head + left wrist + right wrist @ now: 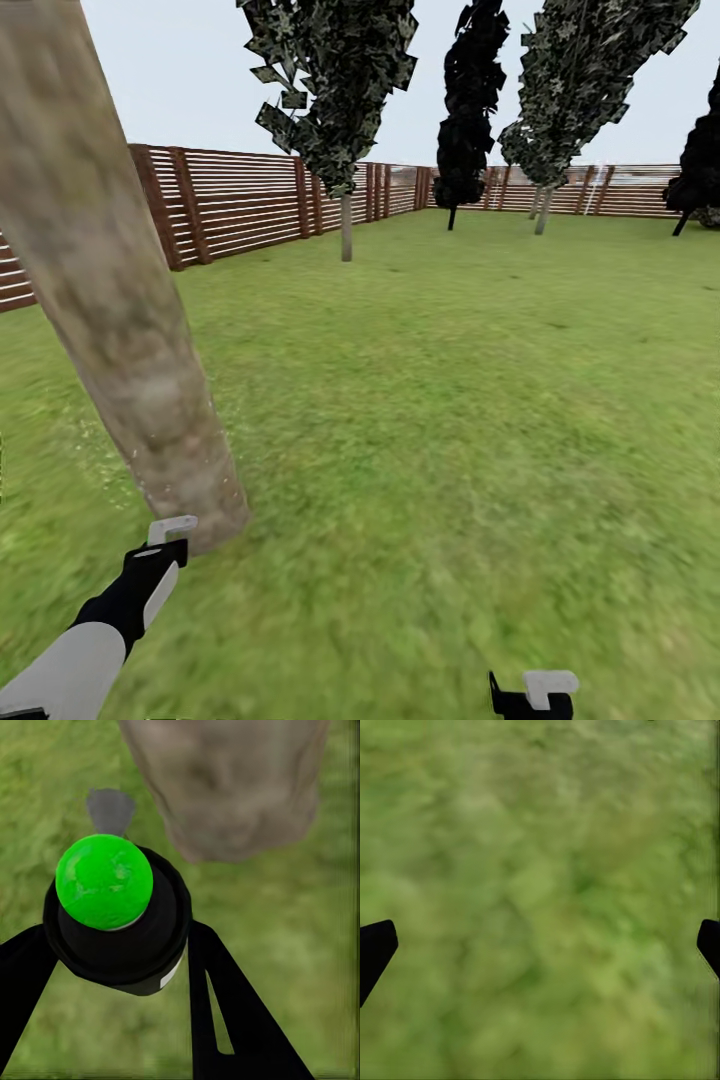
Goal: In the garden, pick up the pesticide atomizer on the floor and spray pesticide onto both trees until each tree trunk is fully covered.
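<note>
The left gripper (120,967) is clamped around a black spray bottle (120,937) with a bright green ball (104,880) on top; the two black fingers (232,1020) press against its sides. A small grey nozzle (110,810) sticks out past the ball and points toward the foot of a thick grey-tan tree trunk (225,787) just ahead, above green grass (300,945).

From the head camera, the left arm (120,610) reaches toward that near trunk (110,300), which rises at a slant from the lawn (450,400). A few pale specks (90,435) show beside the trunk's lower part, possibly spray, though they are too faint to be sure. The right gripper (540,945) hangs spread wide and empty over grass.

Farther off stand a second leafy tree (345,215), a near-black tree (465,110), another leafy tree (560,110) and a brown slatted fence (250,200).

The robot appears to be spraying the first trunk. Next it likely needs to sweep the nozzle up the trunk, then drive to the second tree.
</note>
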Controlling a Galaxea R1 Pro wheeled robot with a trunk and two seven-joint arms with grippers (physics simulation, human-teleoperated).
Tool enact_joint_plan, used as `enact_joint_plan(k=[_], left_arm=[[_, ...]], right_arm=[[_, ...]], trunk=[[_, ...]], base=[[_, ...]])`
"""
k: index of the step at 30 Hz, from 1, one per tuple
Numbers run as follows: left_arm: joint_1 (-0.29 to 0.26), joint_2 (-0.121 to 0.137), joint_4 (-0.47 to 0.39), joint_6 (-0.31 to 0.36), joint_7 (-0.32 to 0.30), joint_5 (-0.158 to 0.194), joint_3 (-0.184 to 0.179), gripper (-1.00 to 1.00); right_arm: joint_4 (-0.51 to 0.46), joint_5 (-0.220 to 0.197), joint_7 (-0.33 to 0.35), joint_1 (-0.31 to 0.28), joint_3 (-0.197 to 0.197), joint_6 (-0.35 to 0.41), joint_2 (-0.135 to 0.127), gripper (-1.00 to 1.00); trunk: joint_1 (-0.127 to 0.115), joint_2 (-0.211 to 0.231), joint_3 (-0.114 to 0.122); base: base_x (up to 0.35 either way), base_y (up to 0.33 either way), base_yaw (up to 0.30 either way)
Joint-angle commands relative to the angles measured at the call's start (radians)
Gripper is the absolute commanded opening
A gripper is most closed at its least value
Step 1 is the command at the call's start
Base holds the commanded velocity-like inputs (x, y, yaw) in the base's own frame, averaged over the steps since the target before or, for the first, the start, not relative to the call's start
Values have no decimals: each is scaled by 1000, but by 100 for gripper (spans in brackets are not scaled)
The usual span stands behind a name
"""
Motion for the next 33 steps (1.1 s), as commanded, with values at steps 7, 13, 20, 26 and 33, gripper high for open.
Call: enact_joint_plan(k=[7, 13, 20, 26, 33], left_arm=[[0, 1, 15, -98, 5, -1, 1, -100], [0, -8, 1, -104, 4, 0, -1, -100], [-9, -8, -59, -71, -5, -5, -10, -100], [-56, -30, -214, 168, -15, -5, -24, -100], [-137, -1, -228, 258, -54, -8, -25, -100]], right_arm=[[0, 0, 0, 0, 0, 0, 0, 100], [1, 0, 0, 0, 0, 0, 0, 100], [1, 0, 0, 0, 0, 0, 0, 100], [1, 0, 0, 0, -1, 0, -1, 100], [0, 0, 0, 0, -1, 0, 0, 100]], trunk=[[0, 0, 0], [0, 0, 0], [0, 0, 0], [0, 0, 0], [0, 0, 0]], base=[[9, -272, 253], [114, -272, 278], [24, -97, 278], [0, 0, 50], [0, 0, 43]])
